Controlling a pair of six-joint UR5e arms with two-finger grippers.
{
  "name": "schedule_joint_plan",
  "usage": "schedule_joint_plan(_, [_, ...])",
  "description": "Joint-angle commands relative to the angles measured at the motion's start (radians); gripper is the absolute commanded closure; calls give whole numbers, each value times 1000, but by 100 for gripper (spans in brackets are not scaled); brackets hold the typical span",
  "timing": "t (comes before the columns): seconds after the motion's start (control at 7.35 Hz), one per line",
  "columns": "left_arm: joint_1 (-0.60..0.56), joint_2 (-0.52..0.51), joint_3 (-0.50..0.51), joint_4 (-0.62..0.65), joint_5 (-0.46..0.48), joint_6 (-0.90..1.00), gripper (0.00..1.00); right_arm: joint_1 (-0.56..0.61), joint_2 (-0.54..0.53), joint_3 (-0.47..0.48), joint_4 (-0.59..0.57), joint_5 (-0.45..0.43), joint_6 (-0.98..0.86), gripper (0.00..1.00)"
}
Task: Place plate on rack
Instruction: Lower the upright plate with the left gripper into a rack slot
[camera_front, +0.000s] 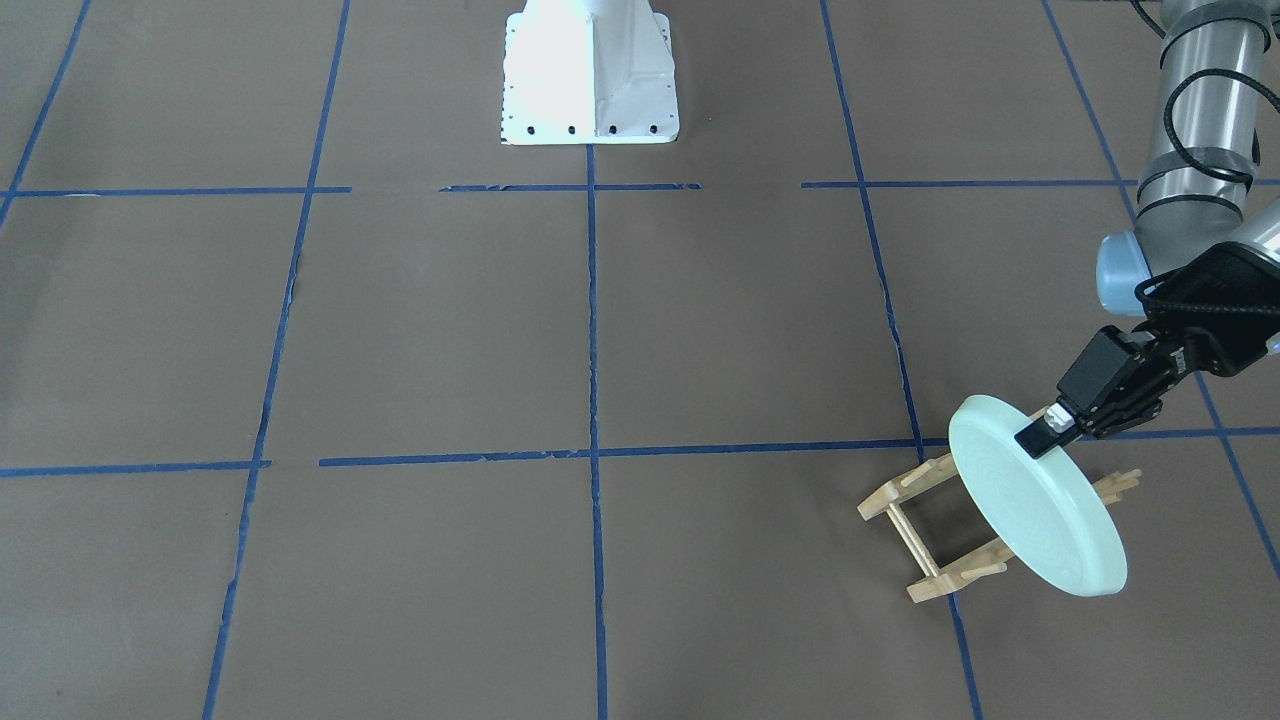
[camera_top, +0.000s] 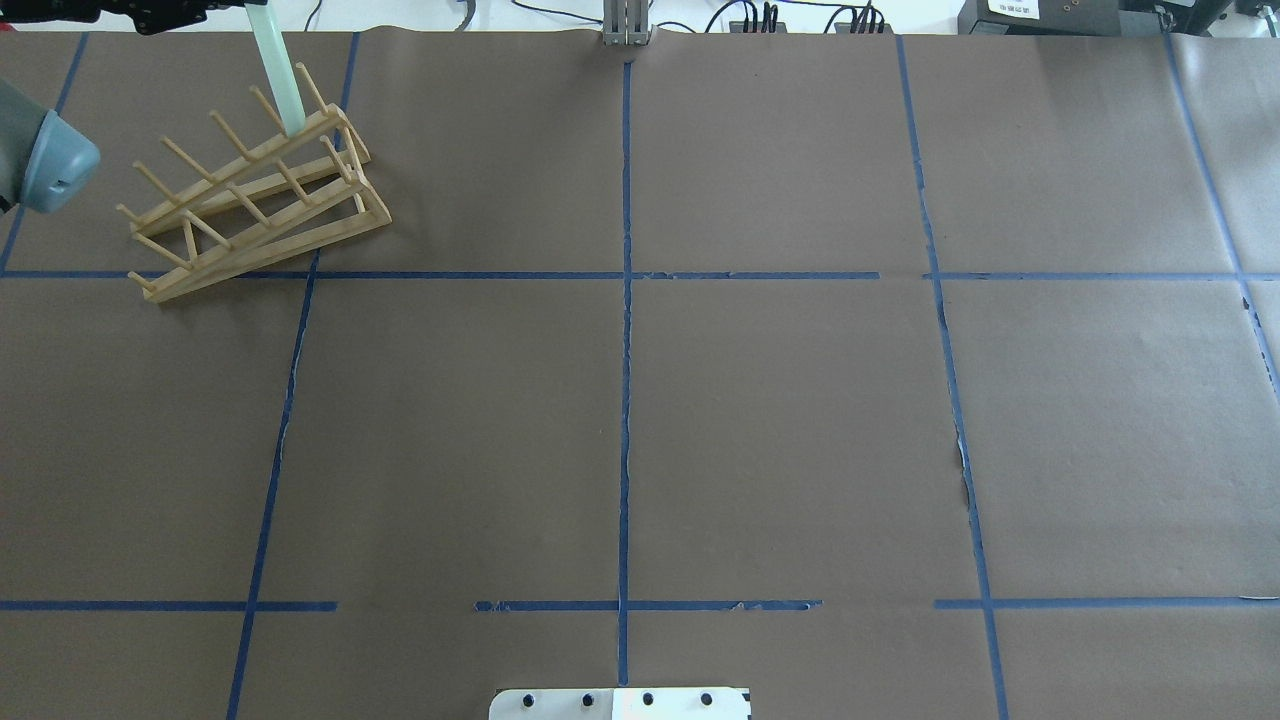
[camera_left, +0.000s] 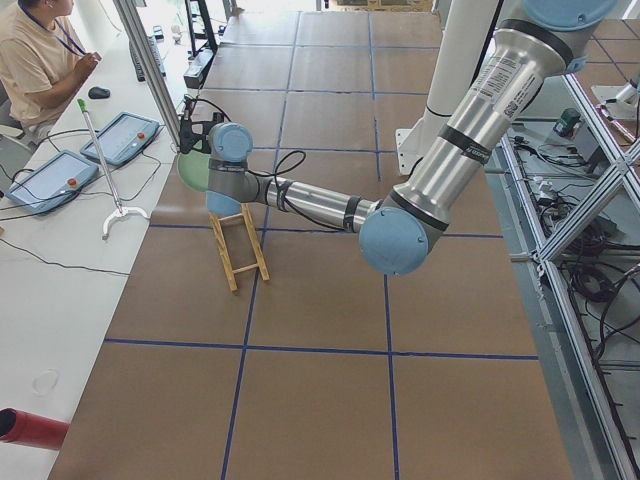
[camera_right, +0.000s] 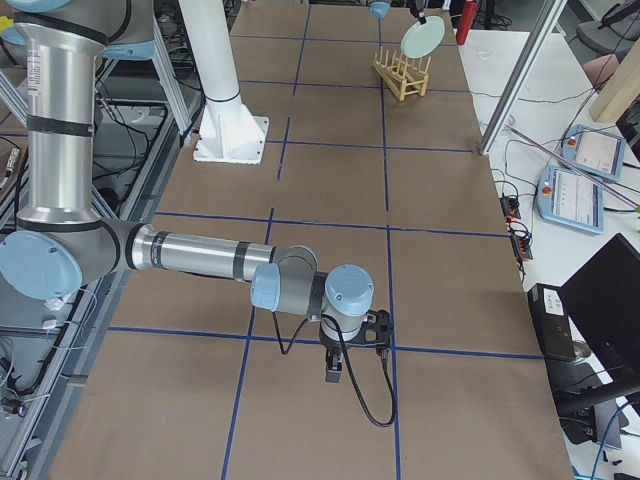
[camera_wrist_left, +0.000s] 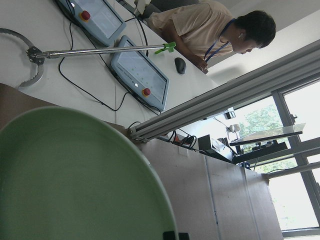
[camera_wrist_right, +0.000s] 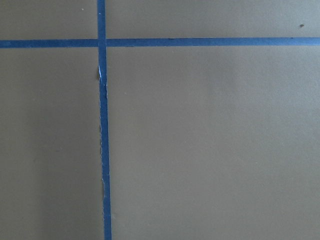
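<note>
Plate (camera_front: 1035, 510) nearest: round, pale mint-green, smooth, with a low raised rim and faint concentric rings on its face. It stands on edge, tilted, directly below the left claw (camera_front: 1045, 435), whose black fingers are clamped on its upper rim. Beneath claw and plate sits the rack (camera_front: 890, 495): light bare wood, two parallel rails with slim upright pegs, thin dowel crossbars. The plate's lower edge is over toward the pegs at one end; whether it reaches down among them, or has contact with the rails, cannot be told. Desk (camera_front: 700, 330) is covered in matt brown paper, gridded with blue tape (camera_front: 592, 320). Right claw (camera_right: 335, 372) hangs well apart from the left one, low over the paper; whether its fingers are apart or together, cannot tell.
</note>
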Motion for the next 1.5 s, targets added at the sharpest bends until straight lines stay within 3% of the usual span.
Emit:
schedule_joint_plan(0.0, [9,38,1,-45,-2,1,100,0,0,0,-1,0,0,0])
schedule_joint_plan(1.36, [61,6,87,-45,59,32,100,0,0,0,1,0,0,0])
